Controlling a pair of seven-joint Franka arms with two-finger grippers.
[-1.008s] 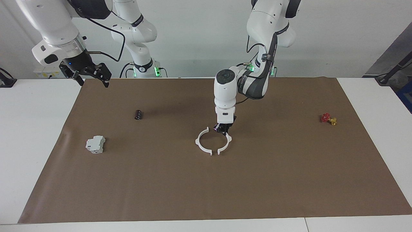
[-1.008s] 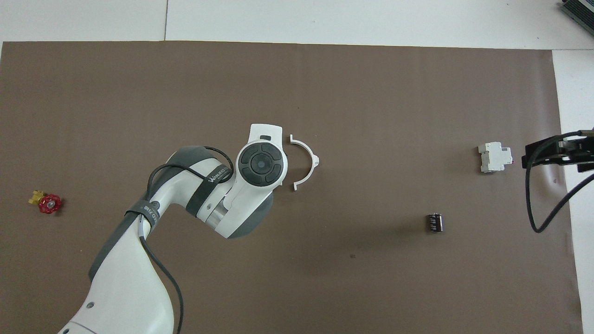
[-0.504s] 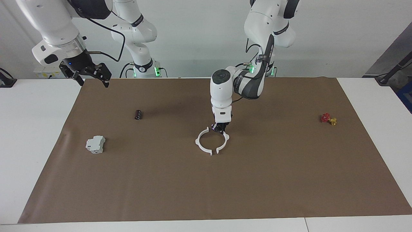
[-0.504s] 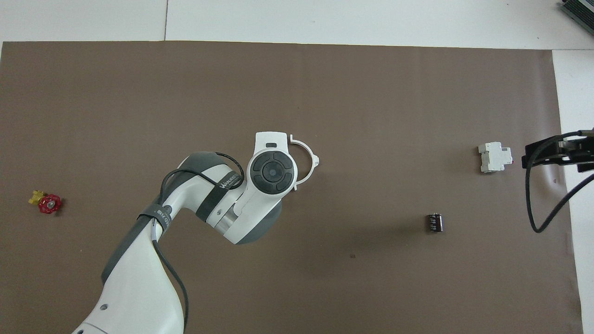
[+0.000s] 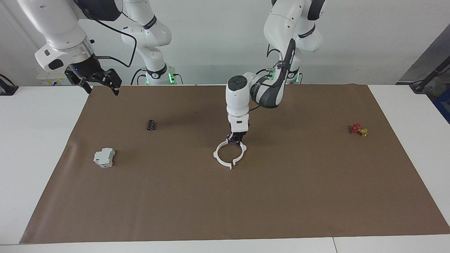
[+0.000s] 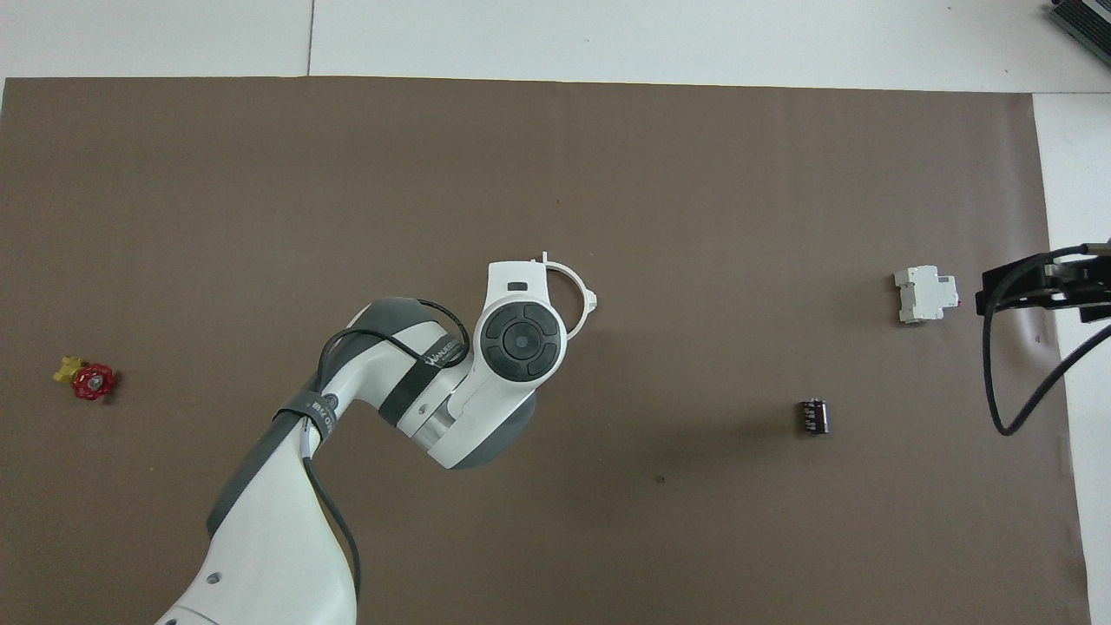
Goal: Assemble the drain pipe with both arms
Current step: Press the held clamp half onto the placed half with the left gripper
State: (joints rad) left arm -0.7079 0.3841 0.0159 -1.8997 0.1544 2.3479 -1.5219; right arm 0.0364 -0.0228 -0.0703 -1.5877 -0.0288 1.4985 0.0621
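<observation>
The left gripper (image 5: pixel 236 140) is pinched tight on one half-ring arc (image 5: pixel 240 154) at the ring's twelve o'clock in the facing view, its end tabs nearly touching those of the other half-ring arc (image 5: pixel 220 158) lying mid-mat on the brown mat (image 5: pixel 281 196). To seat the joint well, it likely should slide the held arc flat, tabs aligned, without nudging the resting arc. The right gripper (image 5: pixel 100 80), fingers spread, waits by the middle of the mat's edge at its own end, well apart from the black cylinder (image 5: pixel 151 125) and boxy block (image 5: pixel 104 157).

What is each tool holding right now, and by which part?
Left tool grips one white half-ring at its end nearer the robots. Right tool, waiting raised, holds nothing.
</observation>
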